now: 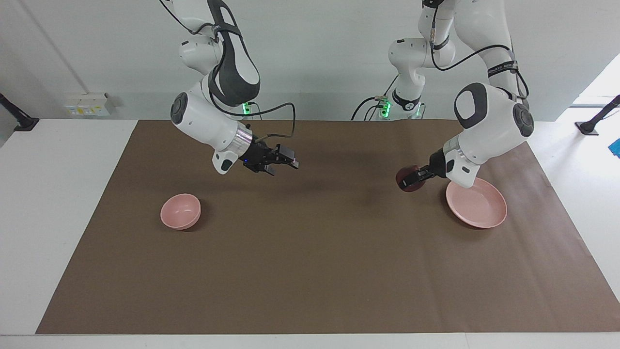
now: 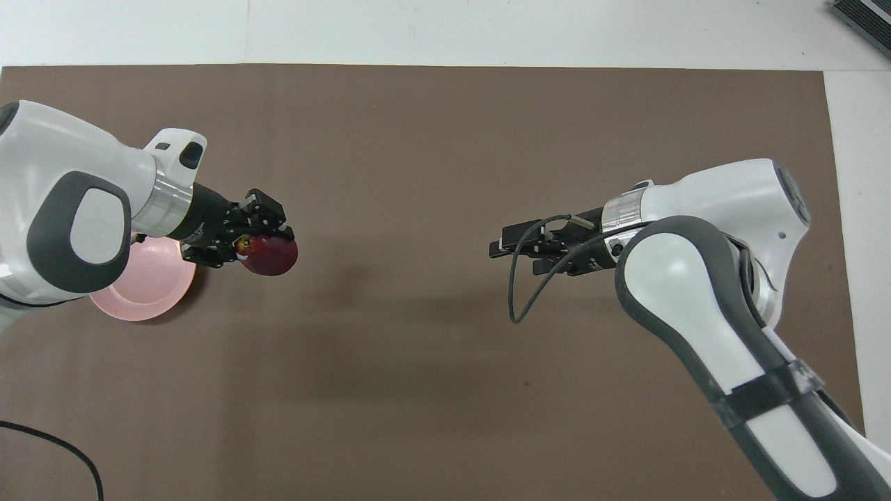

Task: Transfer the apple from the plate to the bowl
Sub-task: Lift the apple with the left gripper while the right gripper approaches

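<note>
Here, the left end effector (image 1: 406, 180) is pinching the apple (image 1: 405, 179) above the table (image 1: 310, 271), beside the plate (image 1: 477, 209); the right end effector (image 1: 286, 165), fingers spread, is hovering over the middle of the mat.

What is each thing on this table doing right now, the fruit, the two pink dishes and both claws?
apple: off the plate, held in the air over the mat.
plate: empty, resting on the mat.
bowl: empty, upright.
left gripper: shut on the apple, beside the plate.
right gripper: open, empty, raised over the mat.
</note>
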Controlling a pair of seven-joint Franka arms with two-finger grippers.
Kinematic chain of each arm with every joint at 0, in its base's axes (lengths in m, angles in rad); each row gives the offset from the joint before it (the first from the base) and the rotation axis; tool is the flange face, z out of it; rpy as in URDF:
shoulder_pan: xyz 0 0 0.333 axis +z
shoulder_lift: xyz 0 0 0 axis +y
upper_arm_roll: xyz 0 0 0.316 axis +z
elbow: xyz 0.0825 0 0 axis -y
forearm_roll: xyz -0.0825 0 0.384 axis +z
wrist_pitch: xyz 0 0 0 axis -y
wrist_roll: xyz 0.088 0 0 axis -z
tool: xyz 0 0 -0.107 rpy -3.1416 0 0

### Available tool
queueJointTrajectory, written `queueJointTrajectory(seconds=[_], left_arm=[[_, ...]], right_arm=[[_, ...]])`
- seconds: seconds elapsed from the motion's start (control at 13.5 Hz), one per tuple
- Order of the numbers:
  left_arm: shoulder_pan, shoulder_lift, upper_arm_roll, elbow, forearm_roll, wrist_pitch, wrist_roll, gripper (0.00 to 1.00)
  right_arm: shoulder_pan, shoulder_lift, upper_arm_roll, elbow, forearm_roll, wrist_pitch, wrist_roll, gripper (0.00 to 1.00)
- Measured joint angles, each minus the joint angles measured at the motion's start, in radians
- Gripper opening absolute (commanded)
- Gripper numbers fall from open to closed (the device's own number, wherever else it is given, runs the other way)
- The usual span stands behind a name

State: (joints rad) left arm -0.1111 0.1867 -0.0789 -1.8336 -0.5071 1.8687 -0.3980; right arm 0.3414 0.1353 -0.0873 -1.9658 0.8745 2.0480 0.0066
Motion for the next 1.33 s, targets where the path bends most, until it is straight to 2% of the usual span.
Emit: queueJointTrajectory(seconds=[0.22, 0.44, 0.59, 0.89, 1.11, 1.33], left_arm=[[-0.060, 0.000, -0.013, 0.000, -0.156, -0.019, -0.048, 0.00], [-0.070, 0.000, -0.046, 0.000, -0.299, -0.037, -0.072, 0.00], [-0.070, 0.000, -0.072, 0.000, -0.402, -0.039, -0.152, 0.00], [-0.070, 0.004, -0.091, 0.000, -0.581, -0.026, -0.383, 0.00], [-0.070, 0.029, -0.117, 0.000, -0.642, 0.033, -0.546, 0.00], [-0.070, 0.045, -0.155, -0.006, -0.725, 0.100, -0.643, 0.00]], right_arm=[[0.004, 0.004, -0.001, -0.035, 0.194, 0.013, -0.084, 1.00], [0.008, 0.003, 0.001, -0.045, 0.332, 0.015, -0.120, 1.00], [0.008, 0.003, 0.001, -0.063, 0.429, 0.008, -0.177, 1.00], [-0.032, -0.025, -0.003, -0.110, 0.479, -0.140, -0.387, 1.00], [-0.102, -0.043, -0.006, -0.120, 0.500, -0.250, -0.427, 1.00], [-0.122, -0.047, -0.005, -0.123, 0.559, -0.265, -0.492, 1.00]])
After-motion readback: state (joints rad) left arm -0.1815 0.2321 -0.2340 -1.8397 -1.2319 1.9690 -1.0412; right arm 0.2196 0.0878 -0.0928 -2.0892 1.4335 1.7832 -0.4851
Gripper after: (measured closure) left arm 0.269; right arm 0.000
